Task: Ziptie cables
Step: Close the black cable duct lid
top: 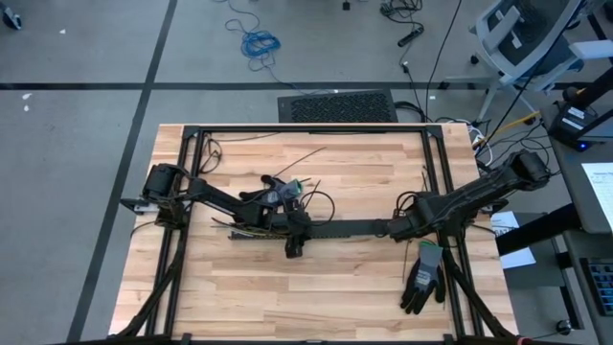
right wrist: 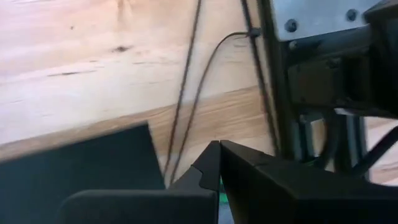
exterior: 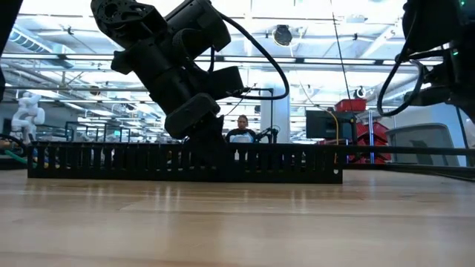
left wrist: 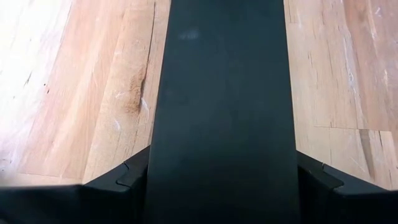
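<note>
A long black slotted duct (top: 345, 229) lies across the middle of the wooden table (top: 316, 287), standing on its edge in the low view (exterior: 111, 163). My left gripper (top: 294, 240) reaches down over the duct's left half and is shut on it (left wrist: 224, 180). The cables (top: 239, 228), thin light wires, lie beside the duct's left end, mostly hidden under my left arm. My right gripper (top: 395, 230) is shut (right wrist: 214, 165) just off the duct's right end (right wrist: 81, 168). My left gripper has the duct pinched between its two fingers (left wrist: 127, 177), one on each long side (left wrist: 155, 168), left of the duct's middle. The fingers slant down from the table's left and lie across the duct. The duct rests on the table. My right gripper: I cannot tell whether it touches the duct's end.
A black and grey glove (top: 421, 278) lies near the front right. The black wire loop (top: 321, 201) behind the duct is my left arm's own cable. A black frame (top: 306, 129) borders the table, with thin wires along its right rail (right wrist: 193, 93).
</note>
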`<state>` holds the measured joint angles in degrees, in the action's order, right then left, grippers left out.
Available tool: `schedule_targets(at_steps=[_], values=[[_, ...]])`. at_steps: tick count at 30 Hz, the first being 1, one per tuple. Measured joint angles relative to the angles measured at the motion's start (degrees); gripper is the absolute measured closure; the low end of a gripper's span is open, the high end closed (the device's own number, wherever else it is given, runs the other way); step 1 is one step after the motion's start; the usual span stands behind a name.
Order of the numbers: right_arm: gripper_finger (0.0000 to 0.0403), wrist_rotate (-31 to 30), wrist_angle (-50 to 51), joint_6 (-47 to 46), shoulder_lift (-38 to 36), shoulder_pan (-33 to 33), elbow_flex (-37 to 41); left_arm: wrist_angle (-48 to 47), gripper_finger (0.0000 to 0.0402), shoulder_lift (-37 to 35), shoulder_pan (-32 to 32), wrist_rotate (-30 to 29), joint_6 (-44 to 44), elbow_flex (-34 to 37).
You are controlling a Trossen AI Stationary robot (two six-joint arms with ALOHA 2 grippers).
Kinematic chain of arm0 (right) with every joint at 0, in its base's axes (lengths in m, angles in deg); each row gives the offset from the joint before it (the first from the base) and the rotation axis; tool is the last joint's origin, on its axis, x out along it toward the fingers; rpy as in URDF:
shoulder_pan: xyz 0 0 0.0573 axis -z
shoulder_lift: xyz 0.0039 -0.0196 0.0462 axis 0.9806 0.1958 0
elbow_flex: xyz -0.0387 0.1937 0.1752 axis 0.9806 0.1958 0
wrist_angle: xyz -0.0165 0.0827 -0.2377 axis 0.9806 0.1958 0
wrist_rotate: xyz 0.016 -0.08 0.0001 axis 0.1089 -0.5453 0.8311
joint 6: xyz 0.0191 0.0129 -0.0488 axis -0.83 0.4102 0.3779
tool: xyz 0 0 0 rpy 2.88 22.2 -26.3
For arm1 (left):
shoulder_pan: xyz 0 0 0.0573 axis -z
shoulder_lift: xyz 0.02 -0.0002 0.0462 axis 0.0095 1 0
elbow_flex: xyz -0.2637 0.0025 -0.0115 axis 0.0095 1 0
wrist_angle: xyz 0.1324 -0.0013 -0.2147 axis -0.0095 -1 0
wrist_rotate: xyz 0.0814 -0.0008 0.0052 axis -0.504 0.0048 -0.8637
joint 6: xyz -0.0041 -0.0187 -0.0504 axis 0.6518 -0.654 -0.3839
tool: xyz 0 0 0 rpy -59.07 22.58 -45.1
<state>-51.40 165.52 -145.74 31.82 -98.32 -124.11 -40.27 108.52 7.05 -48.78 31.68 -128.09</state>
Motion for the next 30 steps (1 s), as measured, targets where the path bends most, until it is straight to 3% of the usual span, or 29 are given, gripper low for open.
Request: schedule_targets(at_steps=[8,19,22,26,30], values=[[0.0403,-2.7,-13.9,-0.7,1.8,0.0,3.3,0.1,0.0153,0.0,0.0,-0.4,0.1,0.0],[0.0403,-7.2,-12.5,-0.9,-0.4,0.0,-0.2,-1.4,0.0153,0.1,0.0,-0.9,-0.3,0.3],[0.0403,-9.1,-16.6,0.7,-1.7,0.0,-2.3,1.0,0.0153,0.3,0.0,-0.8,0.1,-0.2],[0.0403,-9.3,-14.2,3.4,-2.7,0.0,-4.1,0.5,0.0153,0.1,0.0,-1.0,0.0,0.0],[0.0403,-7.4,-2.9,-1.3,-1.9,-0.3,-4.5,-2.7,0.0153,0.0,0.1,-1.1,0.6,-0.2]])
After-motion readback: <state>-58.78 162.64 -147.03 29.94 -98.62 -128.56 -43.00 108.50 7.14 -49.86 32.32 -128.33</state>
